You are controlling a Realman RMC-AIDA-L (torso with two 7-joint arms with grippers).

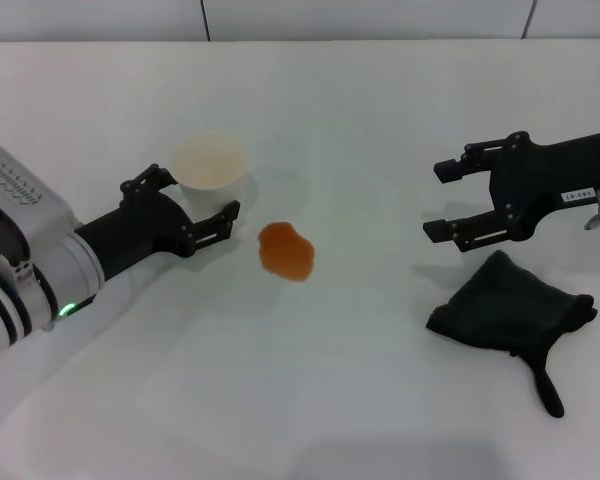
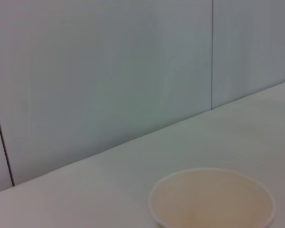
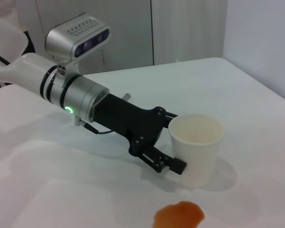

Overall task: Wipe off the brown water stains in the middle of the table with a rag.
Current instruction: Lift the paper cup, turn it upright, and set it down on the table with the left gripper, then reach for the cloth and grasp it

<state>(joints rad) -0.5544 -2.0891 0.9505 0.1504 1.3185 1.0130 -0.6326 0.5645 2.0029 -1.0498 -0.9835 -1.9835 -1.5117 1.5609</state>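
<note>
The brown water stains [image 1: 285, 250] form one orange-brown blotch in the middle of the white table [image 1: 310, 400]; the blotch [image 3: 179, 216] also shows in the right wrist view. The rag [image 1: 505, 305], a dark bunched cloth with a narrow tail, lies on the table at the right. Just behind the rag my right gripper [image 1: 437, 199] hovers open and holds nothing. On the left, my left gripper [image 1: 202, 192] is open, with its fingers on either side of a white paper cup [image 1: 210, 162].
The paper cup [image 3: 196, 142] stands upright just behind and to the left of the stain, its rim [image 2: 211, 199] showing at the bottom of the left wrist view. A grey panelled wall [image 2: 133, 71] runs along the table's far edge.
</note>
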